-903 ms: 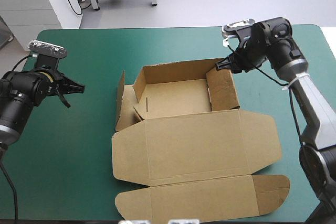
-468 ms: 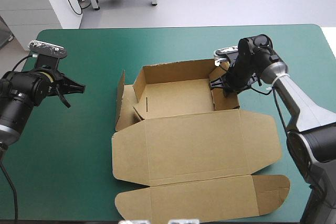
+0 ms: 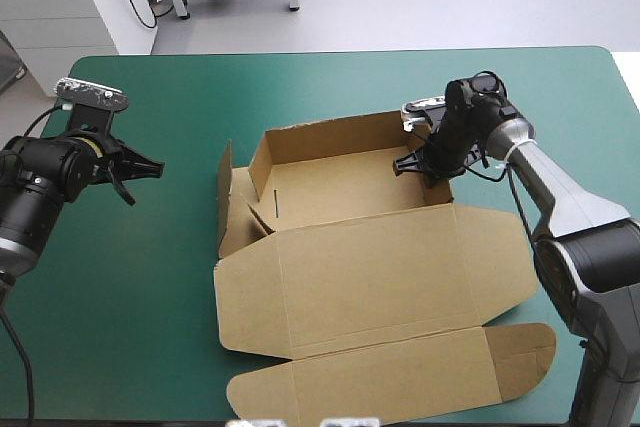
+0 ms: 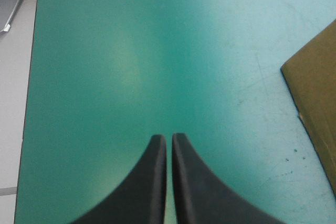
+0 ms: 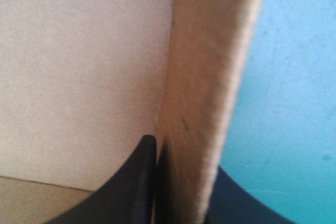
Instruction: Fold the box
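Observation:
The brown box (image 3: 330,187) stands as an open tray in the middle of the table, its lid (image 3: 380,277) lying flat toward the front edge. My right gripper (image 3: 425,162) is shut on the box's right wall (image 5: 205,77), one finger inside the tray and one outside; its fingers (image 5: 140,182) show in the right wrist view. My left gripper (image 3: 140,169) hangs shut over the teal-green cover, well left of the box and holding nothing. In the left wrist view its shut tips (image 4: 169,140) point at bare cover, with a corner of the box (image 4: 315,98) off to one side.
A loose side flap (image 3: 232,202) leans out at the tray's left end. The lid's front flap (image 3: 400,377) lies close to the table's front edge. Bare teal-green cover (image 3: 150,277) lies between my left gripper and the box.
My right gripper came down from the far right corner onto the box's right wall and shut on it. The box shifted slightly left. My left arm stayed still.

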Robot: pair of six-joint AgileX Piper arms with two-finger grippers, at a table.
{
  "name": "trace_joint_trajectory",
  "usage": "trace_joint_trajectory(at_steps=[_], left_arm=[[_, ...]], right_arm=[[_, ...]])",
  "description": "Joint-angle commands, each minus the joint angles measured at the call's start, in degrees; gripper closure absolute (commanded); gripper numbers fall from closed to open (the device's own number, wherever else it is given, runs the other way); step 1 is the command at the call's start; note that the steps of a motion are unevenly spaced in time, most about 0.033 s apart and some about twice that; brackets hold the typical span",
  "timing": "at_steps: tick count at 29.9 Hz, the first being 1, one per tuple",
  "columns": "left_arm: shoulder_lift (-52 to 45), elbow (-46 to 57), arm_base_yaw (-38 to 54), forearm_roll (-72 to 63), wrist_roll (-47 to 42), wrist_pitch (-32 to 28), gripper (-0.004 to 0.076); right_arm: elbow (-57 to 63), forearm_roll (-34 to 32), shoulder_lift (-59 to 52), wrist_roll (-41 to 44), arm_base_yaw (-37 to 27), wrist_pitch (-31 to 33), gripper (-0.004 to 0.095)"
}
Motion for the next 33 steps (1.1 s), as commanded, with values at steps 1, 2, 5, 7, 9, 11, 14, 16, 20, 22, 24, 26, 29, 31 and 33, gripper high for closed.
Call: trace_joint_trajectory(at_steps=[1,2,5,7,9,11,14,16,20,22,24,26,29,31,33], left_arm=[[-1.47,-1.41,0.02,-0.68,0.0,-2.31,0.0708],[-1.47,-1.41,0.02,-1.11,0.0,-2.27,0.0708],[-1.47,-1.41,0.02,-0.82,-0.75,-2.18,0.0708],[-1.47,-1.41,0.02,0.31,-2.31,-2.42,0.0708],[-1.47,-1.41,1.31,0.84,-5.9,-4.39,0.0708],[-1.47,-1.41,4.08,-2.58,-6.72,-6.23,0.0708],[-1.0,-1.41,9.15,-11.59,-1.98,-7.19,0.0708],[0.08,-1.41,12.14,-20.9,3.49,-7.42,0.0708],[2.88,-1.41,16.53,-42.76,15.76,-6.97,0.0708],[4.39,-1.41,16.81,-51.02,20.79,-6.53,0.0708],[5.64,-1.41,16.91,-56.17,23.51,-6.24,0.0708],[6.89,-1.41,16.91,-61.87,26.02,-5.22,0.0708],[8.42,-1.41,16.95,-71.17,31.45,-1.14,0.0708],[9.01,-1.41,16.95,-77.72,36.2,1.87,0.0708],[9.21,-1.41,16.95,-84.82,39.71,4.33,0.0717]], right_arm=[[-1.37,-0.14,-2.79,-0.22,-0.33,-1.85,0.0922],[-1.37,-0.14,-2.79,0.08,-0.33,-2.17,0.0926],[-1.47,-0.14,-3.08,1.84,-0.54,-4.3,0.0929],[-1.47,0.6,-3.79,2.74,-1.03,-5.11,0.0929],[-1.47,2.11,-4.81,2.74,-2.26,-5.4,0.0929],[-1.47,4.48,-6.69,1.84,-3.84,-5.4,0.0929],[-1.47,7.47,-10.45,-0.68,-6.29,-5.69,0.0929],[-1.47,9.27,-12.76,-1.98,-7.64,-6.06,0.0929],[-1.47,13.07,-18.66,-4.3,-10.6,-6.44,0.0929],[-1.47,14.71,-20.92,-4.79,-11.72,-6.56,0.0929],[-1.47,16.52,-22.95,-5.52,-12.81,-6.56,0.0929],[-1.47,18.79,-25.19,-6.34,-14.02,-6.21,0.0929],[-1.47,19.86,-27.62,-7.42,-14.67,-5.88,0.0929],[-1.47,19.96,-28.74,-7.67,-14.67,-5.75,0.0929],[-1.47,20.98,-29.46,-7.97,-14.57,-5.75,0.0929]])
